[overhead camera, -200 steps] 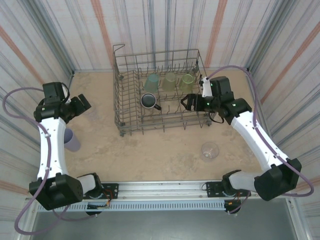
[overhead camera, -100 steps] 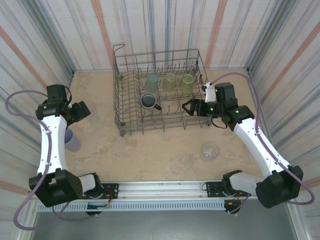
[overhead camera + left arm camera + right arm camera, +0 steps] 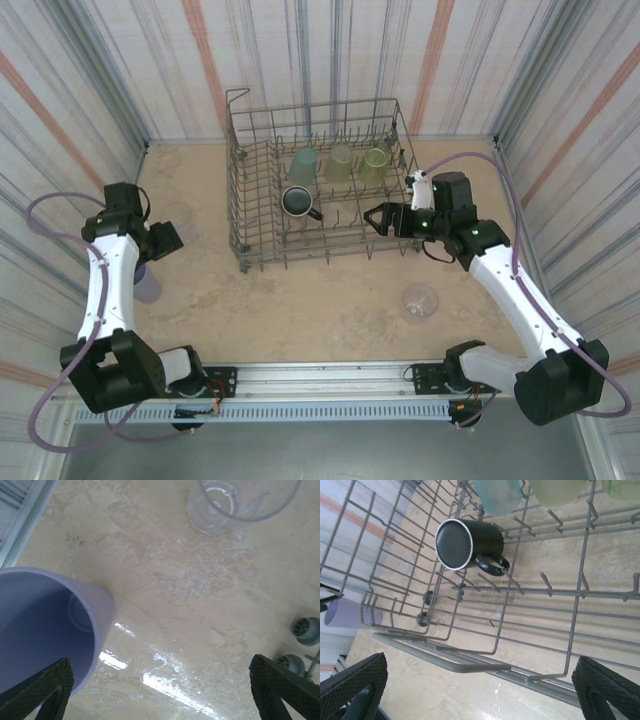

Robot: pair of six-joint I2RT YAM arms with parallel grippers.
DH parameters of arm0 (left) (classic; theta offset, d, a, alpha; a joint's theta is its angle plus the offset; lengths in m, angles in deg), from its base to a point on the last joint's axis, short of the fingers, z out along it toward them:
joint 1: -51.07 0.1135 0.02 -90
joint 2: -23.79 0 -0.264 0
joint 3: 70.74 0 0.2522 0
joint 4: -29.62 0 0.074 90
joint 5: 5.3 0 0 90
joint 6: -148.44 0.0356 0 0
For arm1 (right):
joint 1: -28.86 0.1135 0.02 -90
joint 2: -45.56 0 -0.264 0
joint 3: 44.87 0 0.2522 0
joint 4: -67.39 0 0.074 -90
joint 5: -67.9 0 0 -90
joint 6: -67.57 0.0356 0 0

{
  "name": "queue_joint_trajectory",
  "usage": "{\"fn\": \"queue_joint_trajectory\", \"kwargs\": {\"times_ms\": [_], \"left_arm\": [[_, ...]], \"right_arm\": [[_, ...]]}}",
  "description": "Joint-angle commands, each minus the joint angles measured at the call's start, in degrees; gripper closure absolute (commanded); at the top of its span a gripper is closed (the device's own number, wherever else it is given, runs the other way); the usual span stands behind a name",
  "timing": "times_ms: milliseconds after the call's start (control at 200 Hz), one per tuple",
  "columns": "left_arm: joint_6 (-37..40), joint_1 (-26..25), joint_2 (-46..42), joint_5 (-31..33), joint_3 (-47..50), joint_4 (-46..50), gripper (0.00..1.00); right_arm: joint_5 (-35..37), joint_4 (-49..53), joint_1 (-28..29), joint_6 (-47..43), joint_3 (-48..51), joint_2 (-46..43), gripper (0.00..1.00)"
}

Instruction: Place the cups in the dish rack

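The dish rack (image 3: 300, 246) stands at the far middle of the counter (image 3: 300, 300), holding a mug (image 3: 297, 202) with three tumblers (image 3: 340, 163) behind it, while one tumbler (image 3: 420, 302) stands before its right corner and another tumbler (image 3: 145, 283) well to its left

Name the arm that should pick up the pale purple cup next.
Left. The left fingers, open, hang just above the pale purple cup, one tip by its rim. The right fingers point into the dish rack, far across the table.
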Motion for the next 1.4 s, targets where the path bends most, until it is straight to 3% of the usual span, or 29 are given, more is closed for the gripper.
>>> {"fn": "queue_joint_trajectory", "kwargs": {"times_ms": [0, 110, 286, 551, 621, 766, 1032, 1202, 1338, 1393], "left_arm": [[1.87, 2.86, -1.41, 1.03, 1.11, -1.15, 0.09], [1.37, 5.77, -2.56, -3.83, 3.07, -4.03, 0.12], [0.90, 7.34, -2.00, -4.88, 4.49, -6.34, 0.14], [-0.66, 7.57, 0.04, -4.51, 5.28, -9.84, 0.20], [-0.86, 7.55, 0.94, -4.30, 5.21, -9.99, 0.30], [-0.66, 7.53, 2.61, -3.15, 6.05, -9.88, 0.38], [1.10, 7.61, 5.56, -1.79, 6.58, -9.84, 0.42], [1.53, 7.61, 8.09, -2.23, 5.99, -9.50, 0.65], [1.53, 7.61, 9.13, -2.40, 5.52, -8.81, 1.00], [1.41, 7.66, 8.93, -1.88, 5.26, -8.11, 1.00]], "right_arm": [[-0.17, -1.78, 0.35, 1.28, 1.10, -1.84, 0.01], [-0.27, -2.20, 0.36, 1.19, 1.67, -1.65, 0.01], [-0.68, -4.18, 0.22, 0.75, 2.71, -0.28, 0.01], [-1.45, -6.31, -0.65, -0.70, 1.87, 4.34, 0.01], [-1.76, -7.04, -0.92, -0.79, 1.93, 5.46, 0.01], [-2.89, -8.07, -1.33, -0.88, 1.64, 7.92, 0.01], [-3.35, -8.26, -1.80, -0.83, 0.18, 10.06, 0.01], [-2.91, -8.24, -1.80, -0.33, 0.23, 9.43, 0.01], [-2.77, -7.42, -1.82, 0.06, -0.54, 8.86, 0.01], [-2.62, -7.17, -1.76, 0.34, -0.67, 8.39, 0.01]]}}
